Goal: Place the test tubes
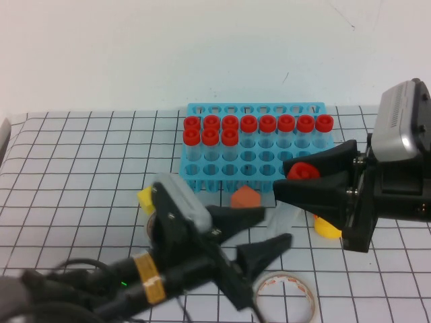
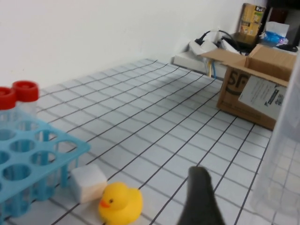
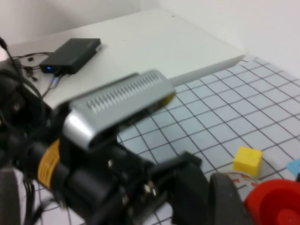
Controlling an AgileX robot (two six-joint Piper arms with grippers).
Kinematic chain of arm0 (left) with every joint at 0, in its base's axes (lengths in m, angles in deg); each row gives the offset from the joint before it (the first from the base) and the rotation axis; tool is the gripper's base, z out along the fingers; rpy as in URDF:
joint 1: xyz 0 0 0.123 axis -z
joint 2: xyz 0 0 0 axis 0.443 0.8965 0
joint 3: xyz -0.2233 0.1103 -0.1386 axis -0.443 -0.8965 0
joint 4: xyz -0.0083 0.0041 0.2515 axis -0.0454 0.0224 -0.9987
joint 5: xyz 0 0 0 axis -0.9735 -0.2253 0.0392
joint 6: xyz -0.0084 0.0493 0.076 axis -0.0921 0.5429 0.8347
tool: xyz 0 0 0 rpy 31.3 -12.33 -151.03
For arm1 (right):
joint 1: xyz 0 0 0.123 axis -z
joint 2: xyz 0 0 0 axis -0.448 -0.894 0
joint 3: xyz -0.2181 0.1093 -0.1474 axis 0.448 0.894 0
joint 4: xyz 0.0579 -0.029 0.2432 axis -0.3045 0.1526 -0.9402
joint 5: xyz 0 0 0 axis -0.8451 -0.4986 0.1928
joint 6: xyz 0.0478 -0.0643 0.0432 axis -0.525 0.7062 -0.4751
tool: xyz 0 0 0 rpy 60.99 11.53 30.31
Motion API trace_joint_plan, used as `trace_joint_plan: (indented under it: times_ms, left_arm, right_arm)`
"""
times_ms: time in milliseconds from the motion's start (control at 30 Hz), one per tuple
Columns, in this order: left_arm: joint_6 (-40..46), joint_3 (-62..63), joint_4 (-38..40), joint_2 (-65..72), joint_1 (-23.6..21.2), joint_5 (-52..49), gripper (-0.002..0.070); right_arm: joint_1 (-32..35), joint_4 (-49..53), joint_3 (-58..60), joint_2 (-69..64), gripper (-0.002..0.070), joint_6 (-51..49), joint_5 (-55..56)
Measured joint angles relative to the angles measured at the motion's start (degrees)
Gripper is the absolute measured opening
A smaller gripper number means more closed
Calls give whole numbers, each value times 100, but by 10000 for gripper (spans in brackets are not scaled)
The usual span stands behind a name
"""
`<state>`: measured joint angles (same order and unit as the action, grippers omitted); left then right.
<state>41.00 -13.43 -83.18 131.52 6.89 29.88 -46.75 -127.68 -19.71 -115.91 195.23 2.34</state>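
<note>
A blue rack [image 1: 202,180] at the middle back holds several red-capped test tubes [image 1: 248,124] in its two far rows. My right gripper [image 1: 283,179] reaches in from the right, in front of the rack, and is shut on the red cap [image 1: 300,171] of one more test tube. In the right wrist view that cap [image 3: 274,206] sits beside a dark finger [image 3: 225,199]. The tube's clear body [image 1: 285,215] slants down between the spread fingers of my left gripper [image 1: 276,226], which is open. The left wrist view shows one finger [image 2: 200,197] apart from the clear tube [image 2: 281,140].
An orange block [image 1: 244,198] and a yellow cube [image 1: 145,197] lie in front of the rack. A yellow duck [image 1: 328,229] and a white cube [image 2: 88,182] are near its right end, a tape roll [image 1: 286,299] at the front. A cardboard box [image 2: 255,82] stands off to the right.
</note>
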Motion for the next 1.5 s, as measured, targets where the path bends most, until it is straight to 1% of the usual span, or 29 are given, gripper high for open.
trace_joint_plan:
  times_ms: [100,167,200,267,367,400,433,500,567,633,733,833,1000,1133,1233,1300,1500]
  left_arm:
    - [-433,0,-817,-125,-529,0,436]
    - [-722,0,-1365,-273,-945,0,417]
    - [-875,0,-1685,-374,-1153,0,392]
    - [-1118,0,-2275,-584,-1517,0,312]
    - [-1408,0,-3291,-963,-2047,24,134]
    - [-1516,0,-3661,-1121,-2232,24,87]
    - [-1672,0,-4037,-1292,-2403,33,57]
    - [-2124,0,-4708,-1701,-2709,56,26]
    - [-2658,0,-5244,-2167,-2922,-31,11]
    - [-3223,0,-5818,-2777,-3078,-402,5]
    - [-3930,0,-6560,-3699,-3155,-1112,1]
    - [-4375,-156,-6852,-4614,-3164,-1652,1]
    - [-4957,-836,-6890,-6118,-3164,-2613,0]
    - [-5714,-1565,-6890,-7135,-3164,-3345,0]
    - [-6189,-1943,-6890,-7791,-3164,-3664,0]
    - [-6360,-2105,-6890,-8104,-3164,-3798,0]
    - [-6490,-2257,-6890,-8760,-3164,-3914,0]
  right_arm:
    - [0,0,0,0,272,0,170]
    - [0,0,0,0,272,0,245]
    - [0,0,0,0,272,0,271]
    - [0,0,0,0,272,0,312]
    - [0,0,0,0,272,0,324]
    - [0,0,0,0,272,0,335]
    - [0,0,0,0,272,0,343]
    - [0,0,0,0,272,0,343]
    - [0,0,0,0,272,0,349]
    - [0,0,0,0,272,0,349]
    - [0,0,0,0,272,0,359]
    - [0,0,0,0,272,0,357]
    - [0,0,0,0,272,0,357]
    - [0,0,0,0,272,0,357]
    - [0,0,0,0,272,0,357]
    - [0,4,0,0,272,0,357]
    - [0,29,0,0,272,-20,357]
